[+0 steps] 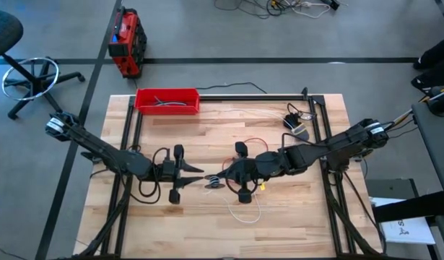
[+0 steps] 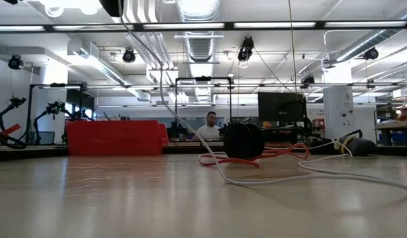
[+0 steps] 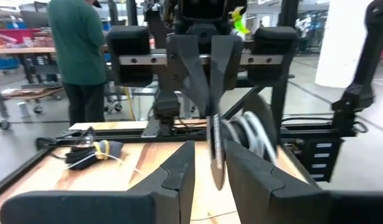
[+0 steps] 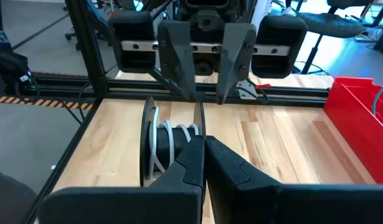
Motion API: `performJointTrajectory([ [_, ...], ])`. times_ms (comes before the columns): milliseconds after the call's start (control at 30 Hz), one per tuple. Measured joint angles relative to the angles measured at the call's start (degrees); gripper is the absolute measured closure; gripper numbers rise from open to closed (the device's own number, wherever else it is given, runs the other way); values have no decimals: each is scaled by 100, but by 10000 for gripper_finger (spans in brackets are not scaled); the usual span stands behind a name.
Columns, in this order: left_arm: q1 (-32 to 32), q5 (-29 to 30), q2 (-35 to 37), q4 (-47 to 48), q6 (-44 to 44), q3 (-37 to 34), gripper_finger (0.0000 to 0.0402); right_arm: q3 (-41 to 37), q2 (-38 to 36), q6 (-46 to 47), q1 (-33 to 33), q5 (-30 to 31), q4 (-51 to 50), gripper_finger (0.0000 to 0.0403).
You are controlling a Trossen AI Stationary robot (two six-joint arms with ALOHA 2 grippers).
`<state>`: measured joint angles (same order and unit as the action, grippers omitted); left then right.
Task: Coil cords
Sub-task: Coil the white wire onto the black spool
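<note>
Cords lie near the middle of the tabletop point(image 1: 207, 224), well in front of the red tray point(image 1: 167, 100): the white cord point(image 1: 245, 211) trails in loose loops and the red cord point(image 1: 252, 141) curls just behind the right end effector point(image 1: 220, 178). That end effector has its fingers closed on a disc-shaped spool point(image 4: 172, 143) with white cord wound on it. The left end effector point(image 1: 196, 174) faces it from very near, fingers parted on either side of the spool's edge, holding nothing that I can see. Both cords look light, thin and floppy, so they will likely slip and spring loose; I think the rigid disc is the safer place to hold.
</note>
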<state>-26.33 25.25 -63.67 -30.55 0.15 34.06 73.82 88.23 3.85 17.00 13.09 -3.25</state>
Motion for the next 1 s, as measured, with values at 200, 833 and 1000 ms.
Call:
performJointTrajectory([
  [200, 120, -210, -232, -117, -220, 2, 312, 0, -2, -2, -1, -1, -7, 403],
  [833, 175, -309, -610, -658, 118, 2, 399, 0, -41, 261, -1, 16, -233, 379],
  [1000, 151, -378, -559, -763, 233, 2, 400, 2, -83, 263, -1, -8, -236, 343],
])
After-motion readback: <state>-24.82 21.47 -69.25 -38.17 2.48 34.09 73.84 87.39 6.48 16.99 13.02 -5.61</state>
